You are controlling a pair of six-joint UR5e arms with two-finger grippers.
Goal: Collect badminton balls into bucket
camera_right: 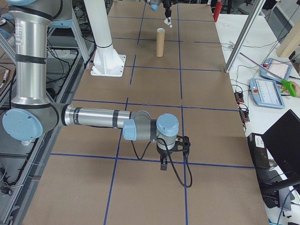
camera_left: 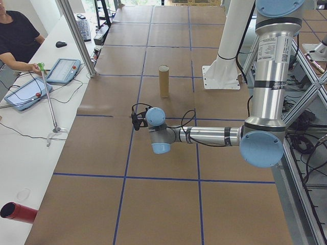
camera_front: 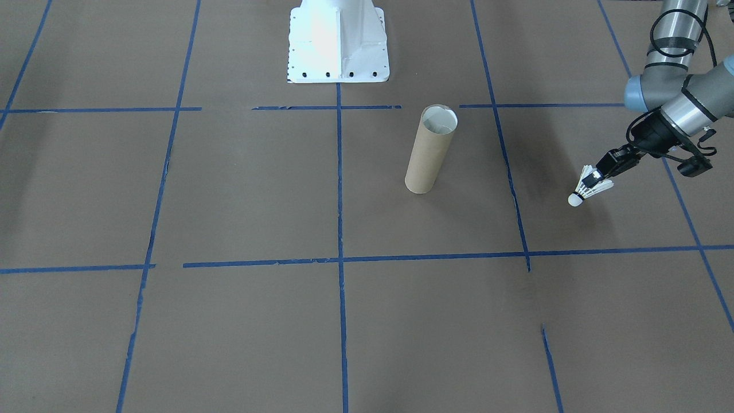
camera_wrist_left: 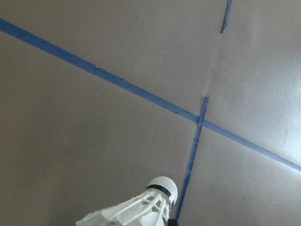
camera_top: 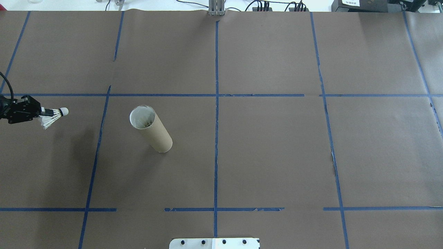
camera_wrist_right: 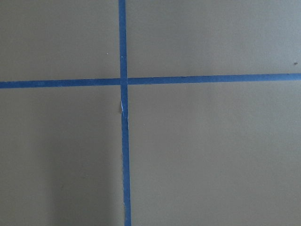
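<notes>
The white feather shuttlecock (camera_front: 586, 191) hangs above the table with its cork tip pointing down and outward, and my left gripper (camera_front: 596, 178) is shut on its skirt. From overhead the shuttlecock (camera_top: 52, 117) and left gripper (camera_top: 43, 112) sit at the far left, well to the left of the bucket (camera_top: 151, 129). The bucket (camera_front: 430, 152) is a brown cardboard tube standing upright with its pale inside showing. In the left wrist view the shuttlecock (camera_wrist_left: 141, 207) fills the bottom edge. My right gripper (camera_right: 165, 164) shows only in the exterior right view, low over the table; I cannot tell its state.
The white robot base (camera_front: 338, 40) stands behind the bucket. Blue tape lines (camera_top: 216, 138) divide the brown table cover. A seated person (camera_left: 18, 35), tablets (camera_left: 62, 70) and a red cylinder (camera_left: 18, 212) are on a side table beyond the far edge.
</notes>
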